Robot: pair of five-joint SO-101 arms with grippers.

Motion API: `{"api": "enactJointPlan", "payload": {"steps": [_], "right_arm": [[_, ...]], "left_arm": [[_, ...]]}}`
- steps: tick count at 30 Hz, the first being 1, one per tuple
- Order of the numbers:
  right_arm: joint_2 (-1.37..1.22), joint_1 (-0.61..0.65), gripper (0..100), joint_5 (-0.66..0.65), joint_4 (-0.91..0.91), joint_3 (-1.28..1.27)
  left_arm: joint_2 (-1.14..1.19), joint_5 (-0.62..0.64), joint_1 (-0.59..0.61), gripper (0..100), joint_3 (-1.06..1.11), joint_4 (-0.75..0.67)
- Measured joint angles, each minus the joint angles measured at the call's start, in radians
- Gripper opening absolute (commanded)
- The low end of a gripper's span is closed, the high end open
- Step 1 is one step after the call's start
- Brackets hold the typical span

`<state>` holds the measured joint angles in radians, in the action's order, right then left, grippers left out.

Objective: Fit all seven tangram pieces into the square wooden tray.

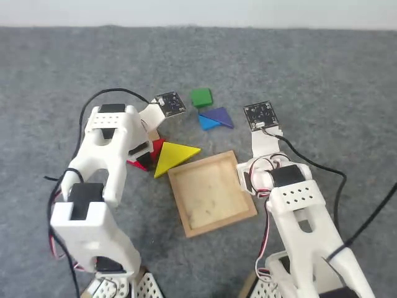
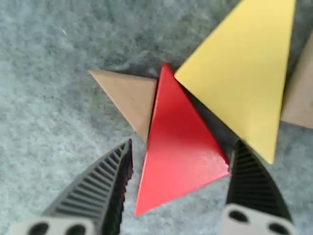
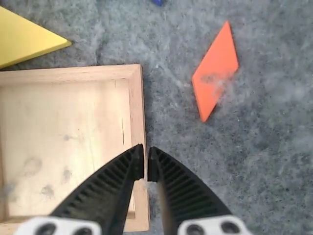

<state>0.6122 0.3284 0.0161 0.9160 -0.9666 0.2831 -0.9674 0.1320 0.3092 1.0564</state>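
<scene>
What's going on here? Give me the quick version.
A tangram puzzle is under way. The left end effector is open, with its fingers on either side of the red triangle. That piece lies on the carpet next to a tan triangle and the yellow triangle. The right end effector is shut over the rim of the wooden tray. No piece is in the tray yet. The orange parallelogram, green square, blue triangle and purple triangle lie outside it.

Mostly hidden under left arm (image 1: 108, 149): red triangle (image 1: 157, 146). Clipped by frame edge: yellow triangle (image 2: 244, 68), tray (image 3: 137, 98). Too cropped to identify: blue piece (image 3: 156, 2).
</scene>
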Motion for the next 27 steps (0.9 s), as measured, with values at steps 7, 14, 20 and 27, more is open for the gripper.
{"api": "enactJointPlan", "payload": {"steps": [7, 14, 20, 27], "right_arm": [[0.0, 0.0, 3.1, 0.0, 0.0, 0.0], [0.0, 0.0, 3.1, 0.0, 0.0, 0.0], [0.0, 0.0, 3.1, 0.0, 0.0, 0.0], [0.0, 0.0, 3.1, 0.0, 0.0, 0.0]], "left_arm": [[0.0, -0.025, 0.0, 30, 0.0, 0.035], [0.08, -0.043, 0.0, 30, -0.071, 0.103], [0.204, -0.038, 0.0, 28, -0.239, 0.247], [0.207, -0.018, 0.0, 26, -0.256, 0.27]]}}
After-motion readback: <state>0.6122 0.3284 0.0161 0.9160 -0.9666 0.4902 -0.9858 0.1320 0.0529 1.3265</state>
